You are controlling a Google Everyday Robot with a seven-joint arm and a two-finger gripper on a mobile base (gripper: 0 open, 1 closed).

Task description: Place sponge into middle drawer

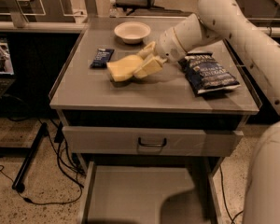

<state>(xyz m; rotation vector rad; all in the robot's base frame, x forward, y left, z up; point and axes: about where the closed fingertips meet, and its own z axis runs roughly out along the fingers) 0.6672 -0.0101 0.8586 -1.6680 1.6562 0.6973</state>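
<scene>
The pale yellow sponge is over the middle of the grey tabletop, held a little above it. My gripper reaches in from the right and is shut on the sponge's right end, with one cream finger above it and one below. The middle drawer stands pulled open at the bottom of the view, below the closed top drawer front. Its grey floor is bare, and my arm's shadow covers its right part.
A white bowl sits at the table's back. A dark snack bar lies left of the sponge. A blue chips bag lies to the right, under my arm. Cables and a black stand leg are on the floor at left.
</scene>
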